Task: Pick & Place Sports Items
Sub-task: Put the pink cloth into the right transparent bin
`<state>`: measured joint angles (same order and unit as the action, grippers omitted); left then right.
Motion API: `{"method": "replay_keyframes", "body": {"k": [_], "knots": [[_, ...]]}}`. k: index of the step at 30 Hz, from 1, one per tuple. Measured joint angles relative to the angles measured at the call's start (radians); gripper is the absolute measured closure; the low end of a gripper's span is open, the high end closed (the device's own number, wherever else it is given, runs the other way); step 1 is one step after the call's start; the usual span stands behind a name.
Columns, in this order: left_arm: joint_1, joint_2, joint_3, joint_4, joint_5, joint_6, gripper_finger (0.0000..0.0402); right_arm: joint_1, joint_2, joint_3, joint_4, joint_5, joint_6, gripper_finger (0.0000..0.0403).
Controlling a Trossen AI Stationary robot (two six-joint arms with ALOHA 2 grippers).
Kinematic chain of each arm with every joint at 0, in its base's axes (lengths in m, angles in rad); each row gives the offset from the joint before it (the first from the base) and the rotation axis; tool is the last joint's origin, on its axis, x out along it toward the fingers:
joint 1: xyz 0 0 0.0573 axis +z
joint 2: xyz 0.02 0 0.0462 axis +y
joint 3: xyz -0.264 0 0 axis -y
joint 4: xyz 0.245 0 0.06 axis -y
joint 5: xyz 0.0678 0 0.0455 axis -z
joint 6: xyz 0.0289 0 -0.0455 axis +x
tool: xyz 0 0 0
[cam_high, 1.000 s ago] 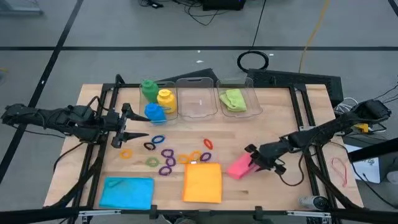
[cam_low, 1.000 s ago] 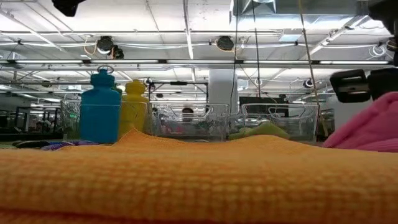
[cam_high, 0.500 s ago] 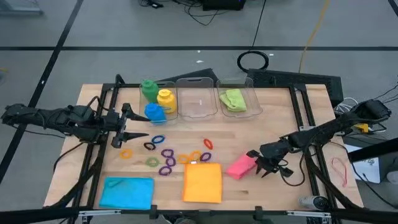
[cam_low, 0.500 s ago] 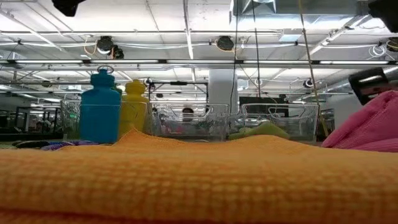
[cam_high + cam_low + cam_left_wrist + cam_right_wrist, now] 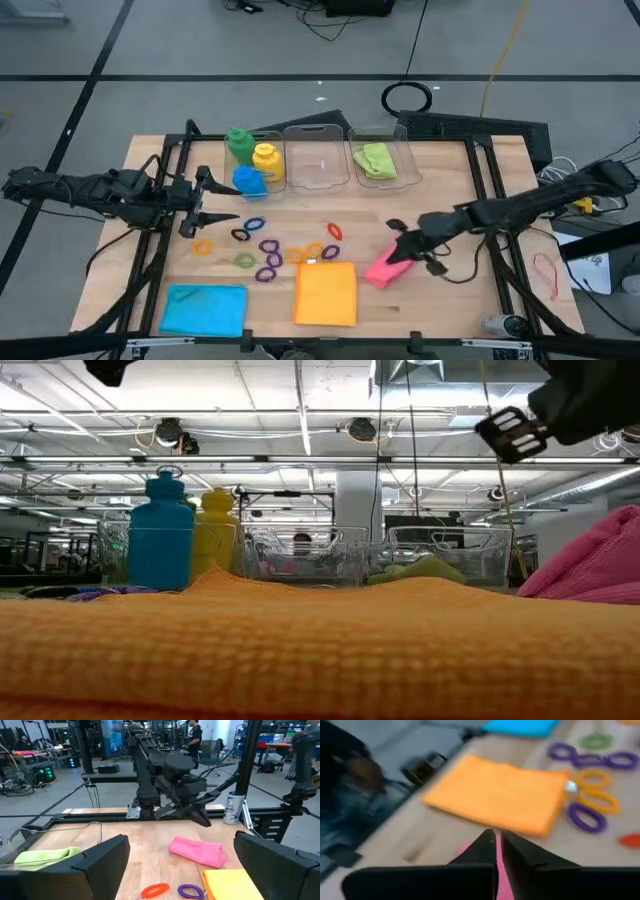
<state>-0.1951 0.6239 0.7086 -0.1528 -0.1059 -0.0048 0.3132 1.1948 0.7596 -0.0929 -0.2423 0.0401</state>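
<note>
Many rings (image 5: 268, 250) and orange cloth (image 5: 326, 293) lie beside pink cloth (image 5: 385, 268).

The wooden table (image 5: 440, 190) carries three clear bins (image 5: 318, 158) and the three bottles (image 5: 250, 160) around twelve o'clock. Rings (image 5: 270, 252) scatter at centre. The blue cloth (image 5: 205, 308) lies at seven, the orange cloth (image 5: 326, 293) at six, the pink cloth (image 5: 385, 268) at five.
</note>
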Motion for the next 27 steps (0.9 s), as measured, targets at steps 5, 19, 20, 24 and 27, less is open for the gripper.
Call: {"method": "replay_keyframes", "body": {"k": [5,19,20,24,27], "knots": [[0.0,0.0,0.0,0.0,0.0,0.0,0.0105,0.002,0.153,0.131,-0.175,0.057,-0.02,0.0402],[0.0,0.0,0.0,0.0,0.0,0.0,0.0105,0.054,0.412,0.142,-0.179,-0.153,-0.026,0.0402],[0.0,0.0,0.0,0.0,0.0,0.0,0.0105,0.061,0.412,0.142,-0.173,-0.153,-0.027,0.0401],[0.0,0.0,0.0,0.0,0.0,0.0,0.0105,0.084,0.396,0.142,-0.161,-0.148,-0.039,0.0403],[0.0,0.0,0.0,0.0,0.0,0.0,0.0105,0.102,0.4,0.14,-0.164,-0.096,-0.084,0.0403]]}}
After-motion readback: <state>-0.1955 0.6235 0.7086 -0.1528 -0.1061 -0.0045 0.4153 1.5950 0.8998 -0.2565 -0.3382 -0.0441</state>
